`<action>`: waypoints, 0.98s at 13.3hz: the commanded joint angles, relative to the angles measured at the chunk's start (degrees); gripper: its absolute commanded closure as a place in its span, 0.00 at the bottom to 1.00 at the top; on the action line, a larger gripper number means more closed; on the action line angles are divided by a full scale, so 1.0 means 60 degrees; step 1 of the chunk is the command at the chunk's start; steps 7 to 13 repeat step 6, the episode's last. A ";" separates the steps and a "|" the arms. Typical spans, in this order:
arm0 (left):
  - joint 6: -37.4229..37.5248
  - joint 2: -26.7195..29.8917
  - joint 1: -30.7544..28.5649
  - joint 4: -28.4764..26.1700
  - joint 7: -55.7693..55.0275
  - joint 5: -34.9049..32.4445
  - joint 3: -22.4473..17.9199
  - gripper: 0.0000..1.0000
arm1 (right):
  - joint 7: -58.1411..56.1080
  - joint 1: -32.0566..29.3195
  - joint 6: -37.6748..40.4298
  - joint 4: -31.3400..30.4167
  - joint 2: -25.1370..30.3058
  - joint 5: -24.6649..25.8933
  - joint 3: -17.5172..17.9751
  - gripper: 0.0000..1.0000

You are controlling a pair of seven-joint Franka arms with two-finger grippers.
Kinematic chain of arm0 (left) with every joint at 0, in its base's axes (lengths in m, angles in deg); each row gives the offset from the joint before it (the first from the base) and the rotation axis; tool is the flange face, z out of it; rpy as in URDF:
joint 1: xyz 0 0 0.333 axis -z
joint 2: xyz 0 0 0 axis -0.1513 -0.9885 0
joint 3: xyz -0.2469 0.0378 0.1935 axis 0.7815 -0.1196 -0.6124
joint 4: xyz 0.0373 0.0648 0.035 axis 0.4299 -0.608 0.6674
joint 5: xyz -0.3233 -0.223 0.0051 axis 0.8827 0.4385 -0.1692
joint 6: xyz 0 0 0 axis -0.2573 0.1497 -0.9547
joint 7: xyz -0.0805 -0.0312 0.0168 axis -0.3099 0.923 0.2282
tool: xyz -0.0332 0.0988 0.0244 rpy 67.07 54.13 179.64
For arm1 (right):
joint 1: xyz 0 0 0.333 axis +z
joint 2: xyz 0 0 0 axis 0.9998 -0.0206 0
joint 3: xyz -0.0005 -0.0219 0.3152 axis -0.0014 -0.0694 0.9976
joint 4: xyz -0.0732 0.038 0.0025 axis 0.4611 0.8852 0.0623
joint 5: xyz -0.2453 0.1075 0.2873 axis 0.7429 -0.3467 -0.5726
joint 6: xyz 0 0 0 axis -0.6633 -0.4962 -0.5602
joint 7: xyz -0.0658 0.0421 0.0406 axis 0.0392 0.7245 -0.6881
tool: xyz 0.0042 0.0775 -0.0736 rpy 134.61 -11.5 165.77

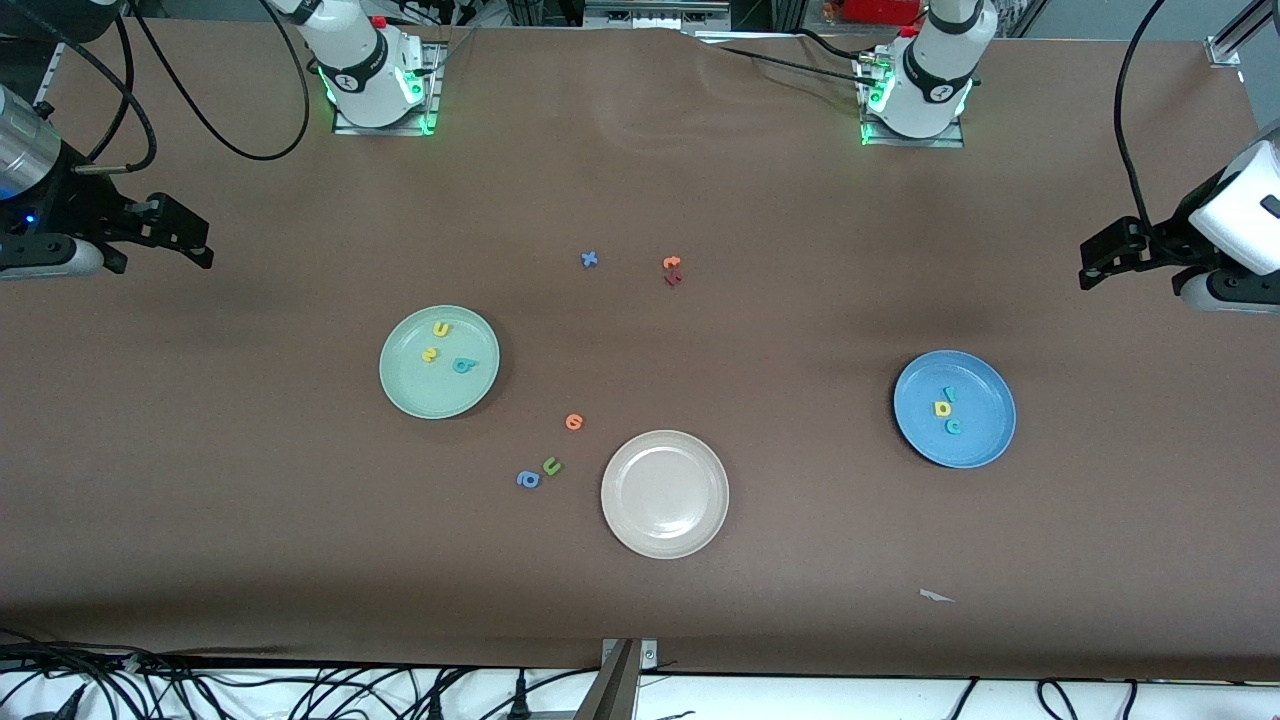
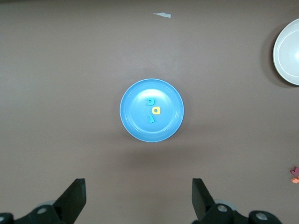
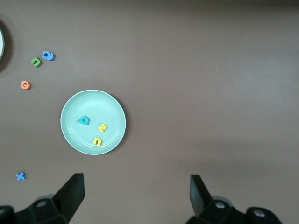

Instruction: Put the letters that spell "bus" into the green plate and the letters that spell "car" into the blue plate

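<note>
Mint-green round rimmed plate (image 3: 93, 122) lies on the table below the right gripper (image 3: 135, 196), fingers spread, empty; it holds teal foam "b" (image 3: 84, 120), yellow "s" (image 3: 102, 127) & yellow "u" (image 3: 97, 141). Medium-blue round rimmed plate (image 2: 152, 110) lies below the left gripper (image 2: 138, 200), also spread, empty, w/ teal "c" (image 2: 150, 101), yellow "a" (image 2: 156, 110), teal "r" (image 2: 151, 119) in it. Both arms wait over the table ends.
</note>
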 commanded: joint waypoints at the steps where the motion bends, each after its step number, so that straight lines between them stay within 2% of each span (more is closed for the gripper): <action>1: 0.0048 0.0208 0.0097 -0.0176 0.0304 0.0259 -0.0222 0.00 | 0.0079 0.0108 0.0191 0.0242 -0.0113 0.0098 -0.0075 0.00; 13: 0.0209 0.0193 0.0097 -0.0161 0.0289 0.0273 -0.0163 0.00 | 0.0123 0.0108 0.0191 0.0242 -0.0113 0.0098 -0.0075 0.00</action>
